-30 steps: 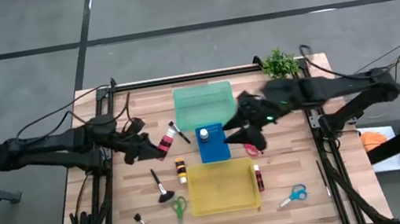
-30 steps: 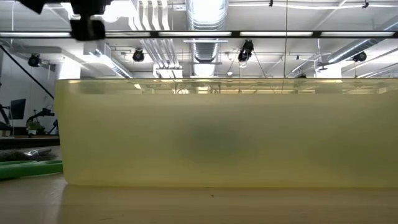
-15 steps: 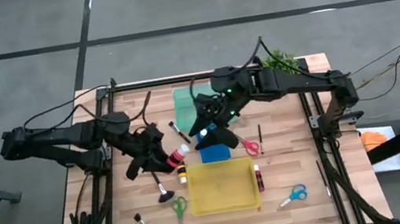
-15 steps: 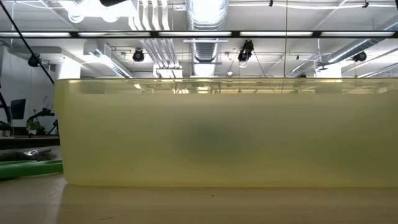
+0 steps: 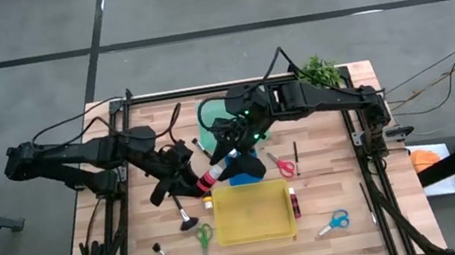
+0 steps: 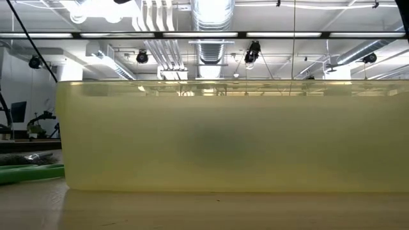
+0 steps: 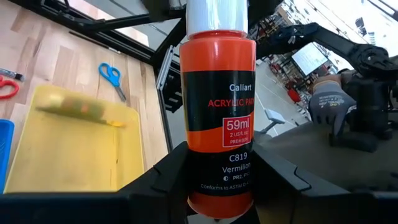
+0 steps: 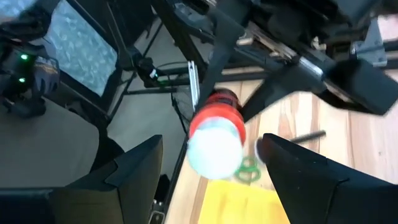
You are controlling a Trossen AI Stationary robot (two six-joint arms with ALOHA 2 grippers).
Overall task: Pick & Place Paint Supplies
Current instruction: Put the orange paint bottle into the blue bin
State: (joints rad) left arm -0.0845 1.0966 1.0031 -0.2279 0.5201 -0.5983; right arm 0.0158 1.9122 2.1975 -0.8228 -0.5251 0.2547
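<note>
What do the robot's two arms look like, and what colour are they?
Both arms are black and skinny, made of long jointed tubes. The left arm has thin black cables looping beside it. The right arm has a tiny green light glowing near its wrist. Each ends in a pincer with two flat, dark, blocky fingers. Thin black cables trail behind them over the table.

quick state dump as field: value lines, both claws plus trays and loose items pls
left claw: shut on red paint bottle, held above table
right claw: open, facing the bottle's white cap
likely phase: handover, not confirmed
yellow tray: near edge, centre
blue tray: mid-table, partly under right arm
green tray: far side, mostly hidden
loose: red scissors, blue scissors, green scissors
</note>
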